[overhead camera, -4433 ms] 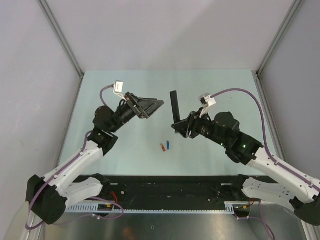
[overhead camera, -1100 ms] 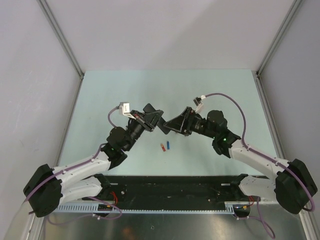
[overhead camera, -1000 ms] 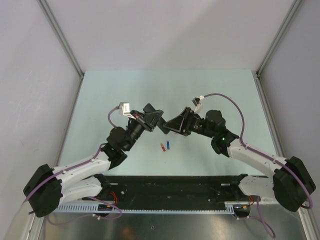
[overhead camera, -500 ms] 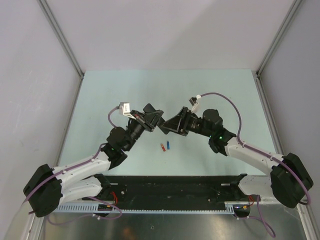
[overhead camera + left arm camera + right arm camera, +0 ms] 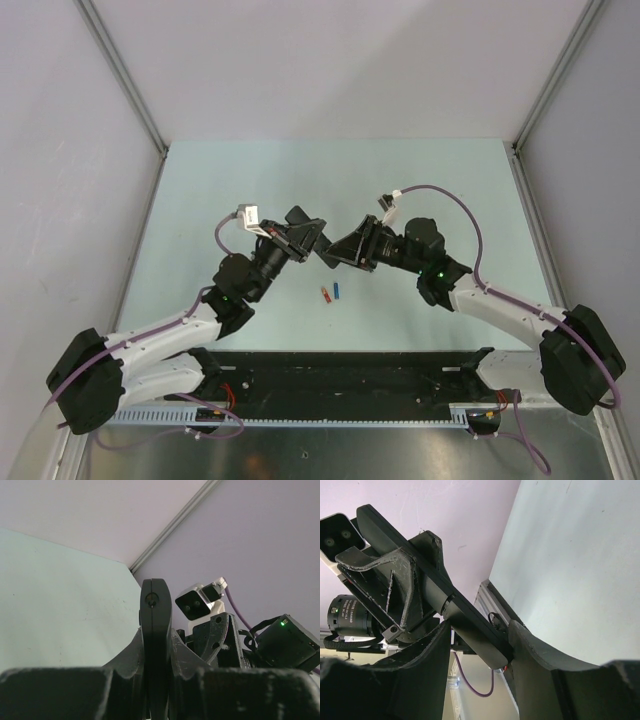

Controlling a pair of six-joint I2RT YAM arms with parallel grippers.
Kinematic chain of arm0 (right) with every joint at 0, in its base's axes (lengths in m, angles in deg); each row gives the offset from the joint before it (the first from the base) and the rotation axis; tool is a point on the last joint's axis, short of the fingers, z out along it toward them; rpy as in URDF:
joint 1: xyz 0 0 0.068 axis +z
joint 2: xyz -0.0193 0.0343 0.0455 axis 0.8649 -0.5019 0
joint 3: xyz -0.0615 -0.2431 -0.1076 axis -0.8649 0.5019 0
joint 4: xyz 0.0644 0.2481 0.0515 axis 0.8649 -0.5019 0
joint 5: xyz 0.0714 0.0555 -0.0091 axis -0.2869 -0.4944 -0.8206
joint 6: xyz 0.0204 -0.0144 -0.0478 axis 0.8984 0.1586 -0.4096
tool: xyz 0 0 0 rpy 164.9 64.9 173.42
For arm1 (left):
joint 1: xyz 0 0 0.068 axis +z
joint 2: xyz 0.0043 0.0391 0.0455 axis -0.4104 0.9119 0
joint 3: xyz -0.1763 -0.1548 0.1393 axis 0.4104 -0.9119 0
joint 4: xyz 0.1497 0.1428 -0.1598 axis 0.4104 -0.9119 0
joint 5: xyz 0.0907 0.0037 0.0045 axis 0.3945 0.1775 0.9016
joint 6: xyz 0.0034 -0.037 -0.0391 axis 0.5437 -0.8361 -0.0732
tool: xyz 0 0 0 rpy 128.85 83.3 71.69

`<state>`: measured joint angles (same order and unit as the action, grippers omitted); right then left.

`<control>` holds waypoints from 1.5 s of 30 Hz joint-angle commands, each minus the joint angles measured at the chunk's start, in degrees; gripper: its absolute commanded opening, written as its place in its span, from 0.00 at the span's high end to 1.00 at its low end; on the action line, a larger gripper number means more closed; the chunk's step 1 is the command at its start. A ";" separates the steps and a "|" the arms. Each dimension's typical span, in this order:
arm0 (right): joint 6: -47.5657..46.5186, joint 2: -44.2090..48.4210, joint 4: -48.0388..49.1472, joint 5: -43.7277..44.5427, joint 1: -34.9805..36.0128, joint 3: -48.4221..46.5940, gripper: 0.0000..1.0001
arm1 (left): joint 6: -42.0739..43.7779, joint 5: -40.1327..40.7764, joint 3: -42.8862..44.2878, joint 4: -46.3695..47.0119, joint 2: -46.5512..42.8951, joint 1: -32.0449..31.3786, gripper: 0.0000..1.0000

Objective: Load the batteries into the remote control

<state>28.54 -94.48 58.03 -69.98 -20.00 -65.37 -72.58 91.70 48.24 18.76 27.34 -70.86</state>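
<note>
- While both arms meet above the middle of the desk, the remote control is held up off the surface btwn them, not lying on the desk.
- L gripper: fingers pressed on either flat face of the remote control. Its wrist cam sees the bar edge-on, standing upright btwn them.
- R gripper: fingers part open around the bar's lower end, one each side in the R wrist cam.
- From the R wrist cam the bar runs diagonally, upper left to lower right. The L gripper clamps the upper stretch and the R gripper is part open around the bottom end.
- Top cam: the two gripper tips nearly touch. The remote control is hard to pick out there, black on black.
- Batteries: two lie on the desk just toward the near edge from the grippers, approx centred left-right. Red-orange one is on the left, blue one just beside it on the right. Can't tell if they touch. Neither gripper is on them.
- R arm's white wrist cam shows behind the bar in the L wrist view, w/ a green LED lit further right.
</note>
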 commanded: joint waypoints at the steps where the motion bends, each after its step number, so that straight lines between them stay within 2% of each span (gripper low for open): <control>1: -0.94 1.18 -1.24 0.80 0.64 -2.31 0.50 | 0.47 -0.81 2.79 2.32 -1.08 -0.92 1.00; 3: -0.85 1.35 -1.07 0.71 0.73 -2.31 0.47 | 0.29 -0.98 2.88 2.32 -1.08 -0.92 1.00; 6: -0.59 1.53 -0.54 0.62 0.82 -2.31 0.34 | -0.67 -1.25 2.79 2.23 -0.73 -0.92 1.00; 7: -0.24 1.70 -0.54 0.80 0.73 -2.31 0.26 | -0.93 -1.33 2.70 2.15 -0.64 -0.92 1.00; 12: 0.47 2.93 -0.71 1.32 0.46 -2.57 0.13 | -3.57 -1.33 1.56 1.79 -0.03 -0.92 1.00; 15: -0.76 4.33 -3.08 1.59 0.29 -3.62 0.07 | -4.54 -0.90 1.21 1.27 0.24 -0.92 1.00; 18: -6.28 7.76 -10.97 3.68 0.29 -7.12 0.00 | -6.64 -2.64 1.56 -0.31 0.67 0.13 1.00; 20: -13.20 11.53 -21.86 6.50 0.55 -9.24 0.00 | -9.01 -5.71 1.82 -1.28 1.55 3.03 1.00; 21: -16.29 12.68 -30.42 10.69 1.51 -10.64 0.00 | -12.15 -7.90 2.00 -1.63 2.08 4.34 1.00; 23: -23.57 15.57 -38.03 15.98 3.09 -14.42 0.00 | -15.86 -16.16 2.96 -2.77 4.61 8.65 1.00; 24: -25.53 16.20 -44.50 21.48 5.19 -15.57 0.00 | -19.53 -18.97 3.31 -2.95 5.67 9.97 1.00; 25: -27.20 16.47 -47.70 24.24 6.17 -18.10 0.00 | -21.22 -24.74 4.28 -3.13 6.90 12.33 1.00; 26: -29.22 15.86 -50.52 26.79 7.39 -19.43 0.00 | -24.28 -27.32 4.72 -3.13 9.61 13.22 1.00; 27: -31.76 15.33 -55.77 32.21 8.71 -20.66 0.00 | -25.19 -29.35 5.16 -3.04 10.86 13.76 1.00; 30: -34.50 11.13 -62.56 39.00 13.64 -24.97 0.02 | -26.16 -35.25 7.27 -2.95 14.81 14.46 1.00; 35: -34.25 6.45 -63.82 41.40 18.48 -26.65 0.04 | -28.35 -40.08 8.50 -0.41 18.34 14.46 1.00; 45: -33.37 1.88 -59.60 39.91 19.71 -26.65 0.11 | -30.29 -42.91 8.68 3.37 20.71 14.38 1.00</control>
<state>-4.25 -91.68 -3.65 -31.45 -1.11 -90.64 -101.17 51.44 54.62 17.84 47.88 -56.61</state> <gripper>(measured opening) 0.910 0.177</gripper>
